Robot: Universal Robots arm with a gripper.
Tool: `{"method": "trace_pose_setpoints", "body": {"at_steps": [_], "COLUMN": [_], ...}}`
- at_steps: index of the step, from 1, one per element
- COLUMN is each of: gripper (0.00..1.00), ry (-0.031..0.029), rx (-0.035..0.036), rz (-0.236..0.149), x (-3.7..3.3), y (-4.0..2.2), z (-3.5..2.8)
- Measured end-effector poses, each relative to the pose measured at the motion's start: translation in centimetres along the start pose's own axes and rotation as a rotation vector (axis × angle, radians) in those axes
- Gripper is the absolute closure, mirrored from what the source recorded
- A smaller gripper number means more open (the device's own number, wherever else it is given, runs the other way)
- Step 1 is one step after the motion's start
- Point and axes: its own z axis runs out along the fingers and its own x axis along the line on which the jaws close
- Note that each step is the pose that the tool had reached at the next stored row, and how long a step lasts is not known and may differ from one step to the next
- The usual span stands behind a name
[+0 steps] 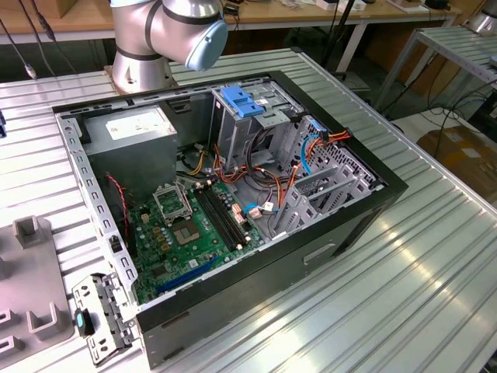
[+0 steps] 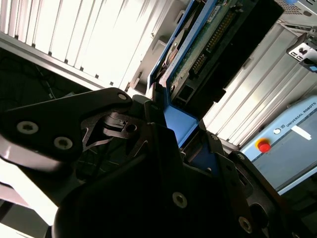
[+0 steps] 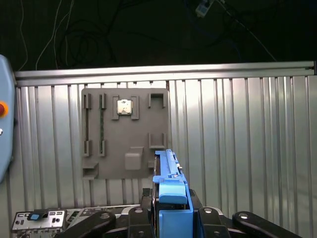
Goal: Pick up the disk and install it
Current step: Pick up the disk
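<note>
In the first wrist view the tool [image 3: 172,210] grips the disk [image 3: 167,166] on edge over the ribbed surface [image 3: 242,148]. In the exterior view a grey tray [image 1: 31,284] lies at 8 o'clock from the computer case [image 1: 365,225].

Exterior view looks down obliquely on the case [image 1: 256,294] — both wrist views sit close behind the claw [image 3: 171,206] [image 2: 178,124].
</note>
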Motion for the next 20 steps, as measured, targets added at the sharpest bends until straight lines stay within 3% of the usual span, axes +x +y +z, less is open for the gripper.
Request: {"method": "trace_pose_setpoints", "body": {"at_steps": [7,20], "gripper": [0.63,0.63], "ry": [0.0000,0.0000], "rx": [0.0000,0.0000], "rz": [0.000,0.000], "x": [-0.06,-0.13], "y": [-1.23,-2.58], "z": [0.00,0.00]}}
